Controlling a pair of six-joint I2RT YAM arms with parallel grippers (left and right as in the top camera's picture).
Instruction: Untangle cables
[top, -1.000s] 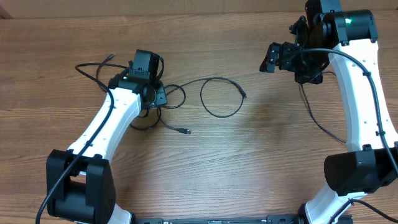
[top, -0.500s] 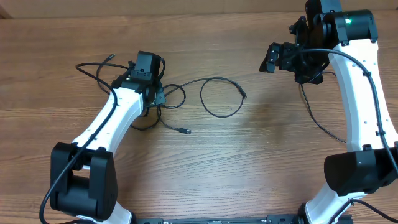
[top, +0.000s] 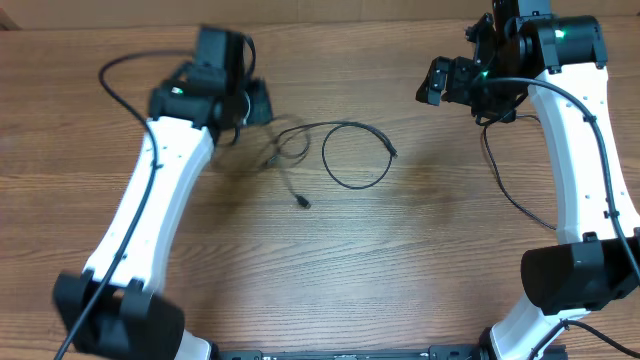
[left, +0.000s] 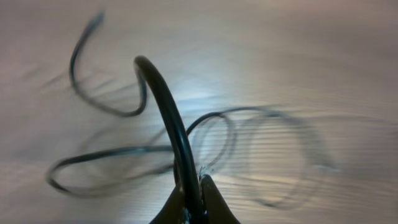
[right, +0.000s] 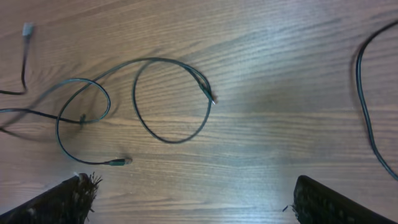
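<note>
The cables (top: 352, 155) are thin black cords lying in loose loops at the table's middle, with one plug end (top: 303, 203) pointing toward the front. My left gripper (top: 252, 104) is raised at the far left and shut on one cable (left: 166, 106), which arches up from between the pinched fingers (left: 211, 202). Blurred loops trail on the wood below it. My right gripper (top: 448, 84) hovers high at the far right, open, with nothing between its fingers (right: 73, 194). Its view shows the large loop (right: 174, 99), a green-tipped plug (right: 119, 162) and a pale tip (right: 27, 28).
Another black cable curves over the wood beside the right arm, also seen in the right wrist view. The wooden table (top: 400, 270) stretches bare toward the front.
My left gripper closed on a cable and rose toward the back, dragging the knotted bundle out into smaller loops. The plug end slid slightly. The right arm barely moved.
</note>
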